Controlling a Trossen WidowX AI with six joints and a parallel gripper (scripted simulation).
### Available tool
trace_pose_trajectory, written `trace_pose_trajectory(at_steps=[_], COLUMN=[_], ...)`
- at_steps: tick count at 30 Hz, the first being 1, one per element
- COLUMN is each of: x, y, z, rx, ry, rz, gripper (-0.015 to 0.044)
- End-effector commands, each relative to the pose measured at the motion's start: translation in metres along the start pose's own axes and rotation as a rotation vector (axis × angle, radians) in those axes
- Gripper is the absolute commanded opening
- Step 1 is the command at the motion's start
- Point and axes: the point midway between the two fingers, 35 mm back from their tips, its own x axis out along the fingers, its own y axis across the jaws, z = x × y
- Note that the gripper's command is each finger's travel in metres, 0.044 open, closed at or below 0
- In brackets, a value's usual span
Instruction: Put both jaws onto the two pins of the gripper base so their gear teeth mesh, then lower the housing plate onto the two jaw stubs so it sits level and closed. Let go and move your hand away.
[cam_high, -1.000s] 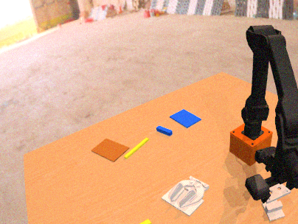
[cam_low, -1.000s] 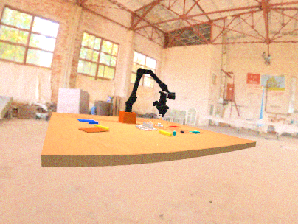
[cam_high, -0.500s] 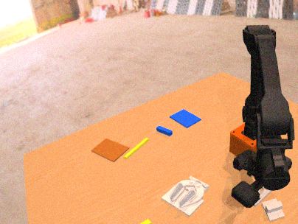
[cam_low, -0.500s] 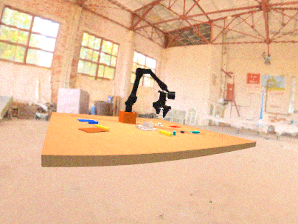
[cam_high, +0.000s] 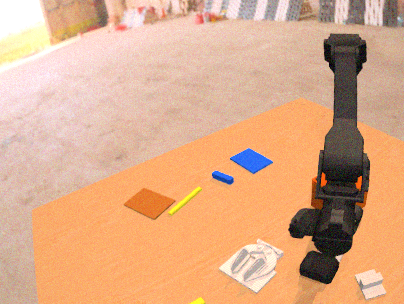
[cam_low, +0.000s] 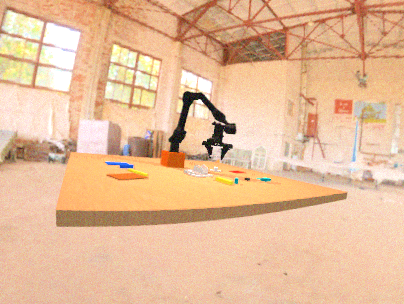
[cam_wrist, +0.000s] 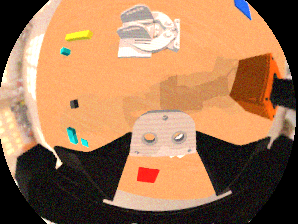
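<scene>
The white gripper base (cam_high: 257, 287) (cam_wrist: 134, 52) lies flat on the table, left of my arm in the top view. Two grey jaws sit side by side on it, one jaw (cam_high: 240, 261) (cam_wrist: 137, 14) beside the other jaw (cam_high: 255, 270) (cam_wrist: 134, 31). Their gear teeth are too small to judge. My gripper (cam_low: 216, 156) (cam_wrist: 162, 135) is shut on the pale housing plate (cam_wrist: 164, 125), held by its sides above the table, clear of the base. The plate shows two round holes in the wrist view. It is mostly hidden in the top view.
A small white stand (cam_high: 370, 285) is right of my hand. The orange arm mount (cam_low: 172, 159) (cam_wrist: 254, 86) stands behind. Blue (cam_high: 251, 161), brown (cam_high: 149, 203) and red (cam_wrist: 148, 174) flat squares, a yellow bar (cam_wrist: 79, 35), a black block (cam_wrist: 74, 104) and teal pieces (cam_wrist: 72, 135) lie around.
</scene>
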Motion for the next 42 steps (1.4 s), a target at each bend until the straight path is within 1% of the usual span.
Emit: trace_pose_trajectory(at_steps=[1, 21, 42], x=[0.000, 0.000, -0.001], y=[0.002, 0.005, -0.005], z=[0.011, 0.071, 0.133], rx=[-0.077, -0.556, -1.060], ry=[-0.005, -0.012, -0.017], rz=[0.001, -0.002, -0.009], gripper=[0.0351, 0.0351, 0.0351])
